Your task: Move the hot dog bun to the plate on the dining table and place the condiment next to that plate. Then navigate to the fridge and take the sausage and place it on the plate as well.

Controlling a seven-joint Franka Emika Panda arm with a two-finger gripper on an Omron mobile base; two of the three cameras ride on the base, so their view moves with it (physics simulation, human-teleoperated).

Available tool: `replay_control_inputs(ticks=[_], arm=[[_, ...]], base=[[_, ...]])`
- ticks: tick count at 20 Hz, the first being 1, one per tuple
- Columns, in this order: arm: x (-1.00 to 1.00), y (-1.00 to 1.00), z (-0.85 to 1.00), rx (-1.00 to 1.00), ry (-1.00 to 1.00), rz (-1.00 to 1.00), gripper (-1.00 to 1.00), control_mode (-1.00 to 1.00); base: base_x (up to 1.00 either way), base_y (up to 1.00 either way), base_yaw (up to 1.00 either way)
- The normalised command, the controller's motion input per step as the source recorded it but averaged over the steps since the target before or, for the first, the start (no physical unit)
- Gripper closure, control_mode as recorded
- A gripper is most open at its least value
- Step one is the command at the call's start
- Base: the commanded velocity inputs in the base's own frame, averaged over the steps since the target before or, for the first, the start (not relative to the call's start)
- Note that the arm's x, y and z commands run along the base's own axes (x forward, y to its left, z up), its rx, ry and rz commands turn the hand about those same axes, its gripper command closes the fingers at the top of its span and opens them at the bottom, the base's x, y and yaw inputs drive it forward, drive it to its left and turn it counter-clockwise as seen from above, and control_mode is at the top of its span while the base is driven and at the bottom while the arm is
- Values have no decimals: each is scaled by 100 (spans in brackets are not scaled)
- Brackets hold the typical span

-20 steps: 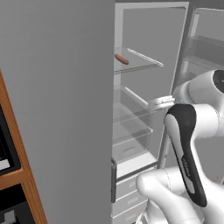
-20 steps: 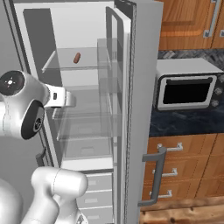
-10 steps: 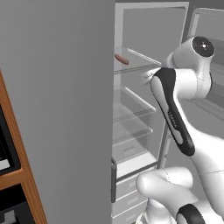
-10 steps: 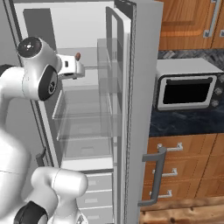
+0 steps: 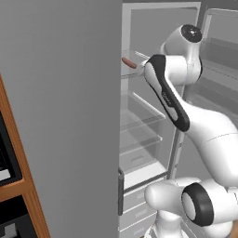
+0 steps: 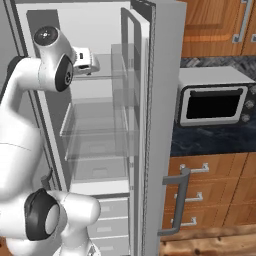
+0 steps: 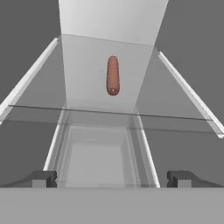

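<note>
Arm has swung up from mid-fridge height to the top glass shelf (image 7: 109, 109) of the fridge (image 5: 65, 116). Tool (image 7: 111, 178) now faces in along that shelf, fingers spread wide, holding nothing. Sausage (image 7: 113, 75) lies farther back on the shelf, centred ahead, untouched. Reach lined up; grasp not yet begun

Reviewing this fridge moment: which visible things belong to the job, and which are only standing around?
Job:
- sausage, lying on the top glass shelf
- fridge, door open
- gripper, jaws open, short of the sausage

Bystanders:
- toaster oven on the dark counter
- wooden drawers below it
</note>
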Motion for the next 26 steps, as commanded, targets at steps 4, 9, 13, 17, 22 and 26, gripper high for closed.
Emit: replay_control_inputs(ticks=[4,9,13,17,22,26], arm=[[70,17,15,-2,0,0,-100,-100],[79,5,0,0,0,0,-100,-100],[57,17,-5,0,0,0,-100,-100],[44,19,-12,0,0,3,-100,-100],[39,6,-11,0,0,2,-100,-100],[22,0,-21,0,0,4,-100,-100]], base=[[0,0,0],[0,0,0],[0,0,0],[0,0,0],[0,0,0],[0,0,0]])
